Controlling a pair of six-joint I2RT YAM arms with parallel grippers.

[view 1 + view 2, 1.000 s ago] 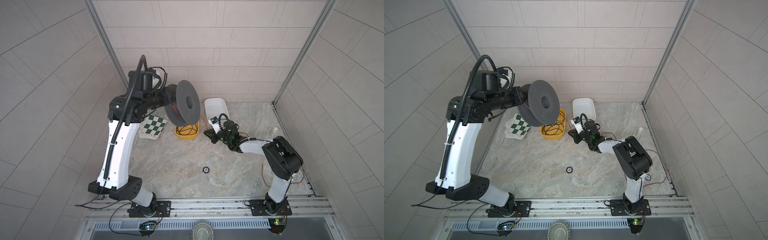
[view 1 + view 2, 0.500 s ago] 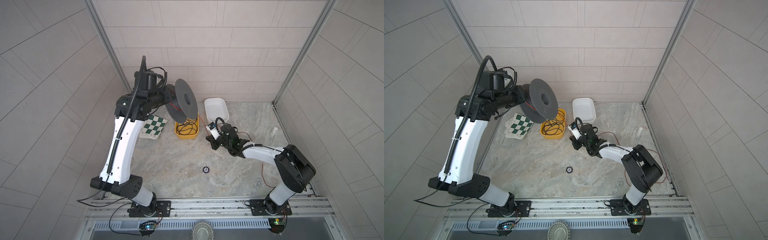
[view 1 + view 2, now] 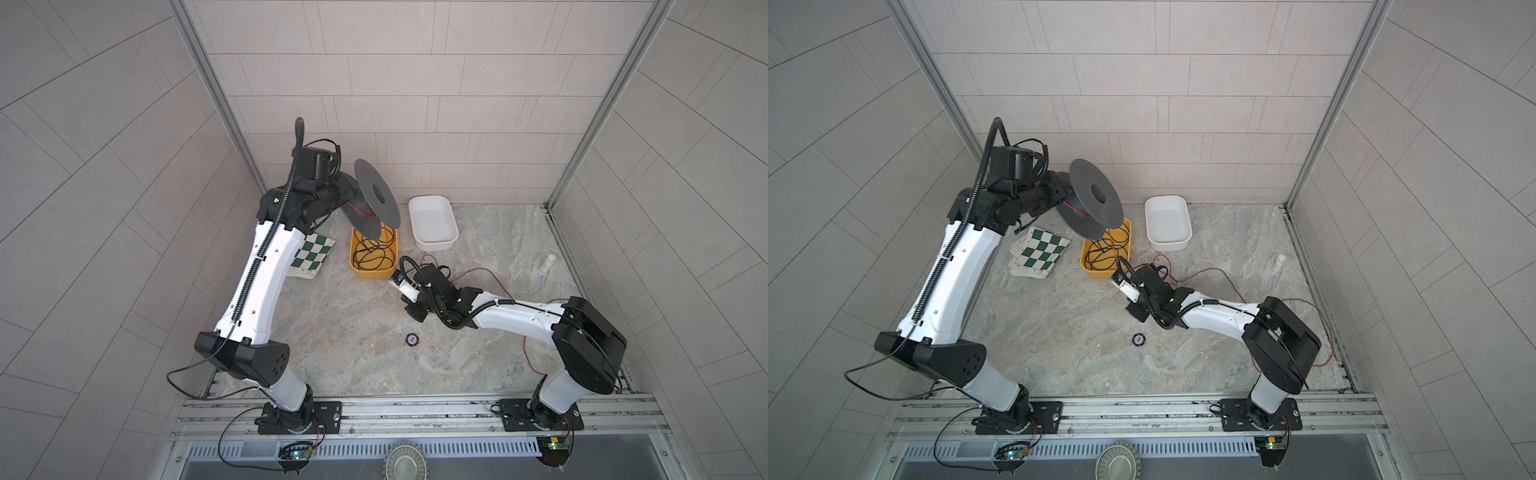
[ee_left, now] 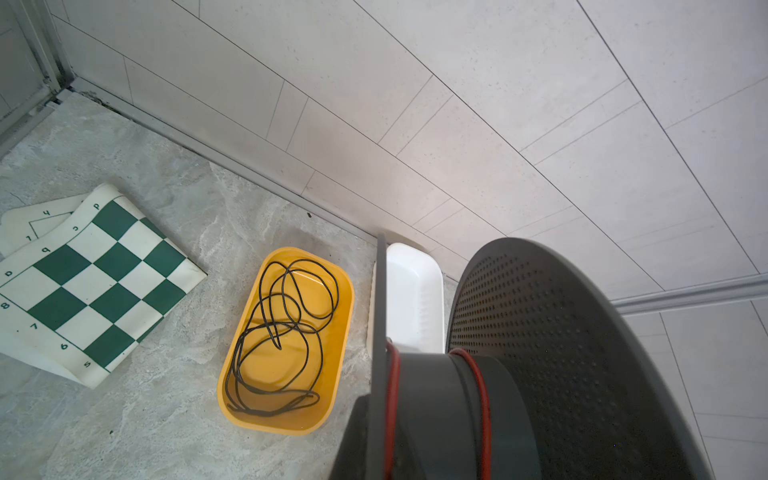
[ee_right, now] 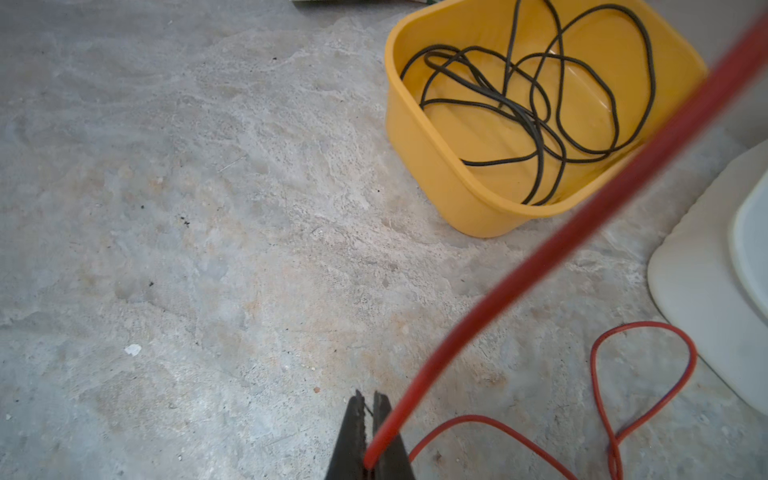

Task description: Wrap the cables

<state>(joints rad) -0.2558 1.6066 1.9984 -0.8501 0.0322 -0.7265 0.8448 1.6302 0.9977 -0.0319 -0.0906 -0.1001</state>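
The left jaws are gripping the gray spool (image 3: pixel 368 178) tight, holding it up at 11 o'clock from the right jaws. The red wire (image 5: pixel 540 262) is running from the spool down to the right jaws, which are pinching it. More wire is lying loose toward 3 o'clock, going under the right arm (image 3: pixel 519 318). A pull could be snagging it there.

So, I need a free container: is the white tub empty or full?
Empty: the white tub shows only its bare bottom in both top views.
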